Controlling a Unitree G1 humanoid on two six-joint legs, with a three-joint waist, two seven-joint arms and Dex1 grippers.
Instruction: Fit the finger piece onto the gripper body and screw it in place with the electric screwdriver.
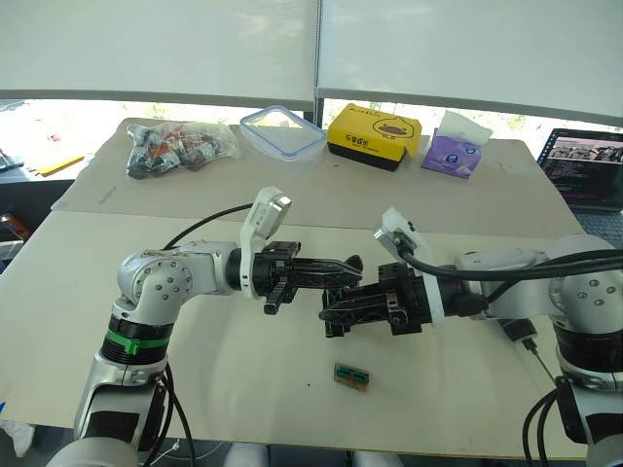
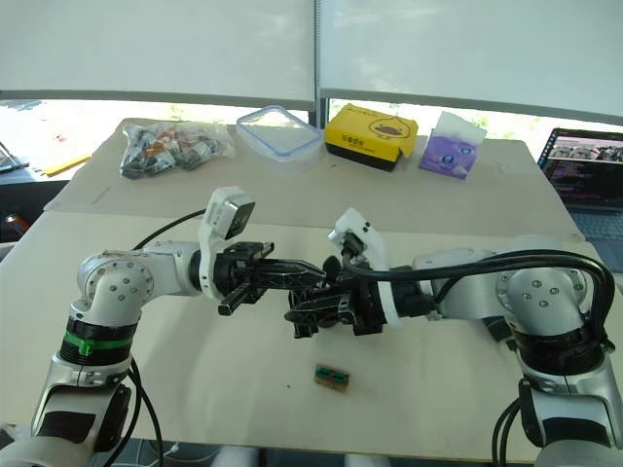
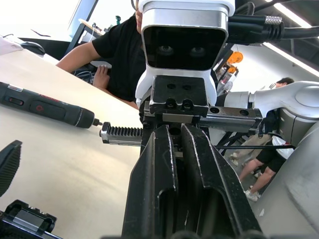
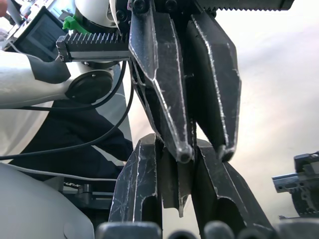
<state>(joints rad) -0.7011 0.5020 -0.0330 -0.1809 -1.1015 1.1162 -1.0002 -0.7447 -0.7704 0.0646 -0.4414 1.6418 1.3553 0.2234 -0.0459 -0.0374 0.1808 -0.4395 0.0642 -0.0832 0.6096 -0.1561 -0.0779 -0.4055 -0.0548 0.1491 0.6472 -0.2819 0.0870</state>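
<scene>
Left gripper (image 1: pixel 343 269) and right gripper (image 1: pixel 336 313) meet tip to tip over mid-counter (image 1: pixel 243 379); both jaws clamped on the finger piece (image 4: pixel 175 191). Electric screwdriver (image 3: pixel 45 105) lies flat on the counter, gripper body (image 4: pixel 305 181) nearby. Small green block (image 1: pixel 351 376) toward near edge.

A big pale table (image 1: pixel 292 219) is holding a bag of small things (image 1: pixel 180 148), a clear box (image 1: pixel 282 133), a yellow box (image 1: pixel 374 134), purple tissues (image 1: pixel 454 153) and a small green block (image 1: pixel 352 376).
</scene>
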